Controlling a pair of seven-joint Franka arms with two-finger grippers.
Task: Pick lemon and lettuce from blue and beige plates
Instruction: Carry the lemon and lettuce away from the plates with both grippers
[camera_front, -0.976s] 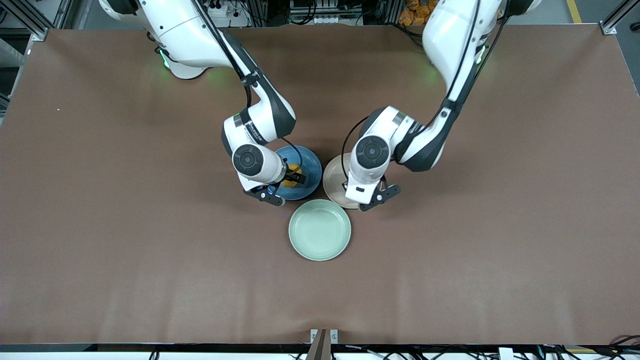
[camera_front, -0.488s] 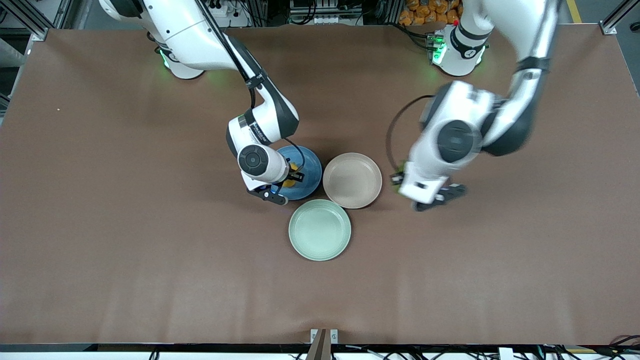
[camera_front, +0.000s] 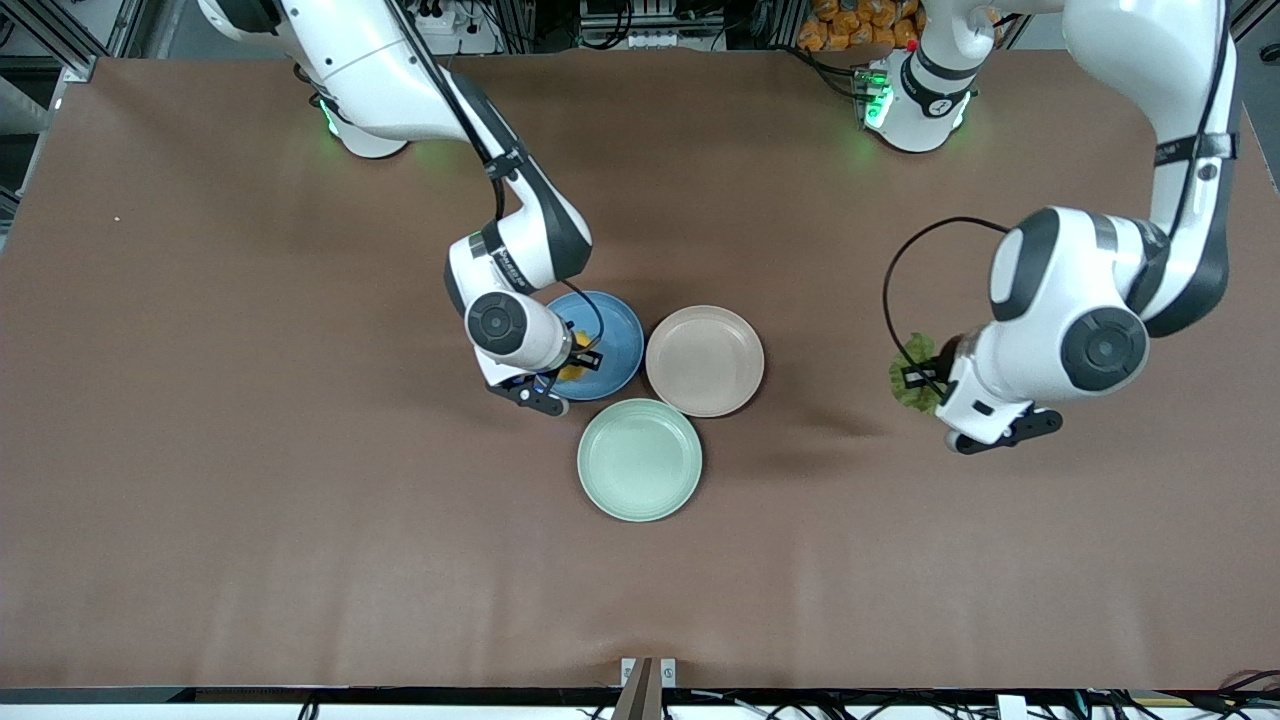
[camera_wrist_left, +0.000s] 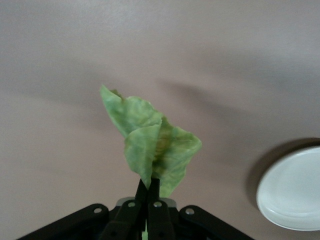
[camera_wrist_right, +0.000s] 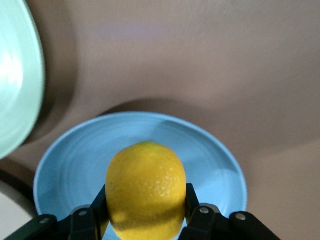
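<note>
My left gripper (camera_front: 922, 377) is shut on the green lettuce (camera_front: 911, 375) and holds it in the air over bare table toward the left arm's end. In the left wrist view the lettuce (camera_wrist_left: 152, 145) hangs from the closed gripper (camera_wrist_left: 148, 186). My right gripper (camera_front: 578, 360) is shut on the yellow lemon (camera_front: 573, 368) over the blue plate (camera_front: 618, 345). In the right wrist view the lemon (camera_wrist_right: 146, 187) sits between the fingers (camera_wrist_right: 191, 197) above the blue plate (camera_wrist_right: 70, 170). The beige plate (camera_front: 704, 360) stands beside the blue one.
A pale mint-green plate (camera_front: 639, 459) lies nearer to the front camera than the blue and beige plates, touching both. It also shows in the right wrist view (camera_wrist_right: 15, 85). Brown table surface (camera_front: 300, 500) surrounds the plates.
My left arm has carried the lettuce off the beige plate and swung out toward its own end of the table. My right gripper has stayed at the blue plate and has now shut on the lemon.
</note>
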